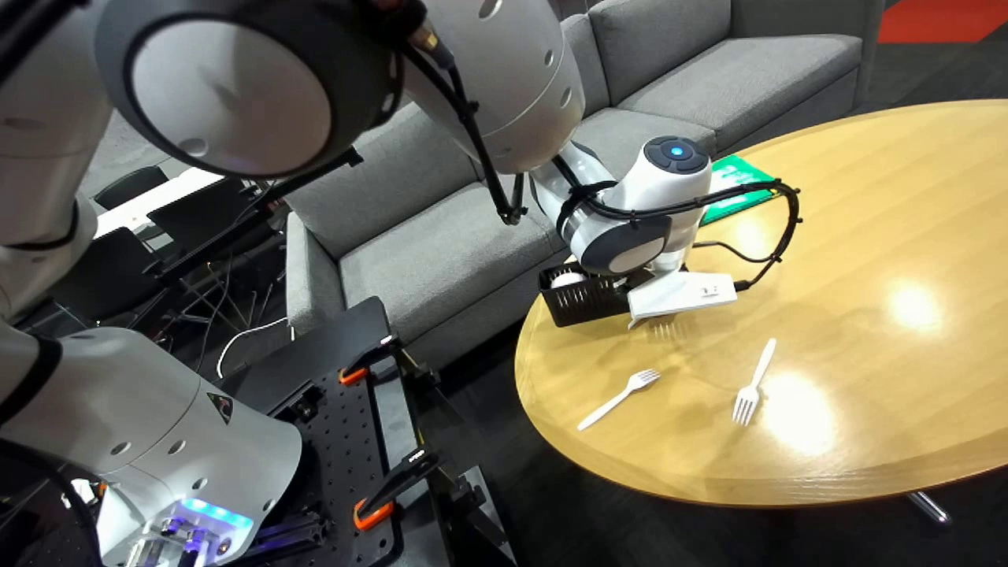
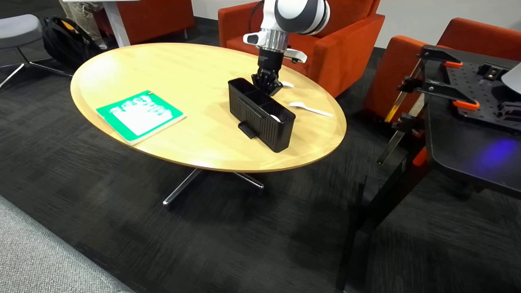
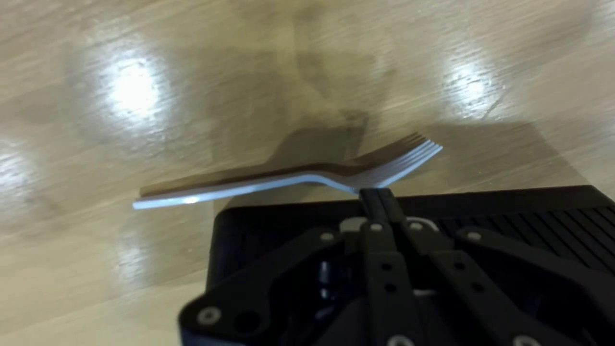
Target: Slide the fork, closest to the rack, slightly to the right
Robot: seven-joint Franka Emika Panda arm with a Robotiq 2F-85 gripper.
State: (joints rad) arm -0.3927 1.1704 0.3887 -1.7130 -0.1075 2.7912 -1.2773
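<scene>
Okay, hand (image 3: 377,191) is pointing down, clenched, empty; fork (image 3: 307,177) is lying just ahead of it, contact unclear. Off-centre pushing near the tines may be spinning, not sliding it; rack (image 3: 519,196) is sitting close beside the hand, probably risking a bump.

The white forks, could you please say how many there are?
3: one fork beside the rack, a second near the table edge, a third farther in; the rack could hide more.

The arm (image 1: 504,87) reached out from its base (image 1: 157,417), bent at its joints, its wrist (image 1: 665,185) set so that the jaws pointed downward. In the wrist view the jaws were closed, fingertips (image 3: 370,202) side by side and touching.
</scene>
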